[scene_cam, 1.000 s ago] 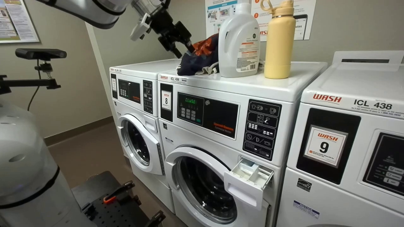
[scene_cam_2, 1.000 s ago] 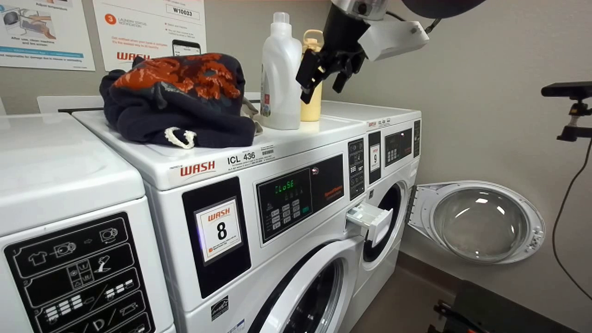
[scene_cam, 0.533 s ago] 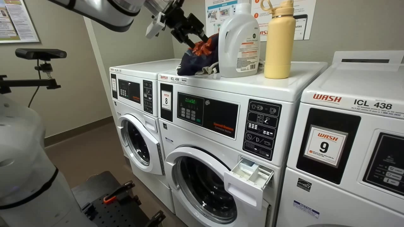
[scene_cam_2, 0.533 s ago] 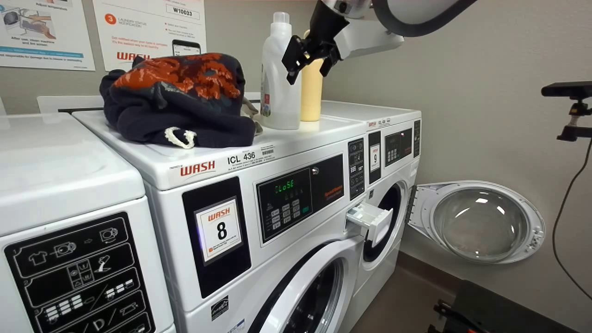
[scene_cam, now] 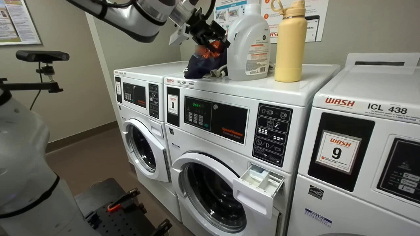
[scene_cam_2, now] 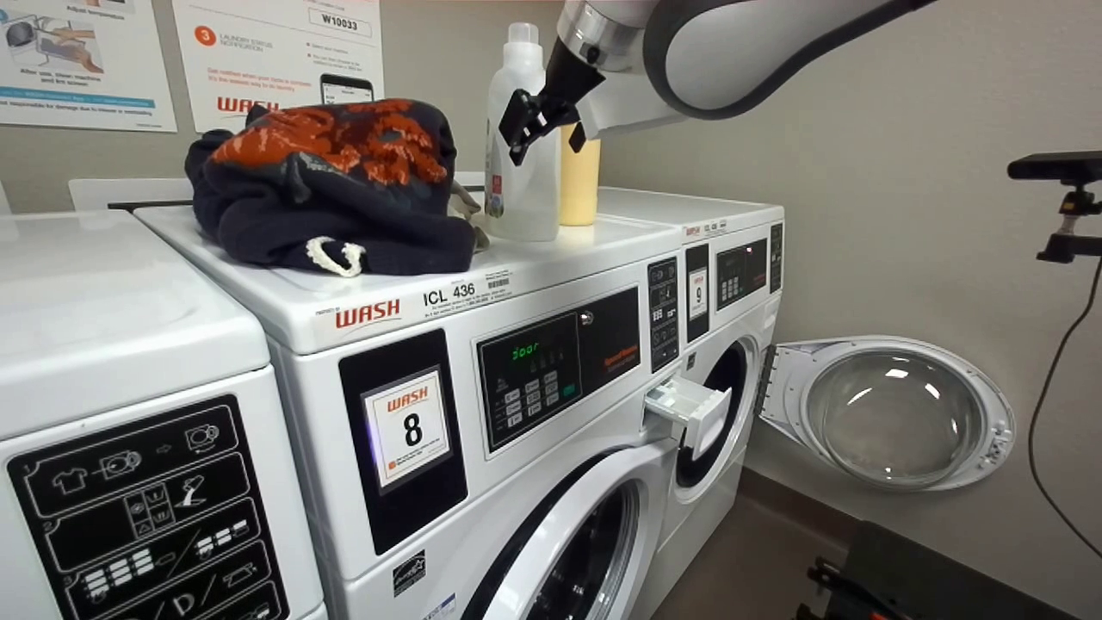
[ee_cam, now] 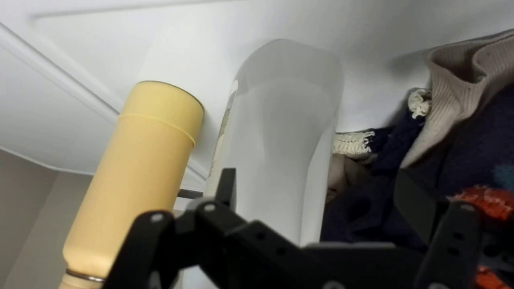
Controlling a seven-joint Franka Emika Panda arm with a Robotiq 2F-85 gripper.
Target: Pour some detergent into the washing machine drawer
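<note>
The detergent (scene_cam: 241, 57), a translucent whitish jug, stands upright on top of the middle machine; its body (scene_cam_2: 527, 202) also shows in the other viewpoint. My gripper (scene_cam: 218, 47) hangs at the jug's handle side, around mid-height, fingers pointing down toward it. In an exterior view the gripper (scene_cam_2: 548, 149) passes in front of the jug, jaws apart. From the wrist, the gripper (ee_cam: 319, 186) is wide open; one finger (ee_cam: 227, 184) overlaps the jug (ee_cam: 277, 152), the other lies over dark cloth. Nothing is held. The washing machine drawer (scene_cam: 252, 198) is pulled out below, its compartments visible.
A yellow bottle (scene_cam: 288, 49) stands close beside the jug. On its opposite side lies a bundled dark garment (scene_cam_2: 327, 207) with an orange print. A round door (scene_cam_2: 887, 422) stands swung out near the wall. A black platform (scene_cam: 115, 209) is by the robot base.
Over the last second my gripper has swung toward the jug and past part of the garment, staying open. The jug, bottle and drawer have not moved. The machine's display text has changed.
</note>
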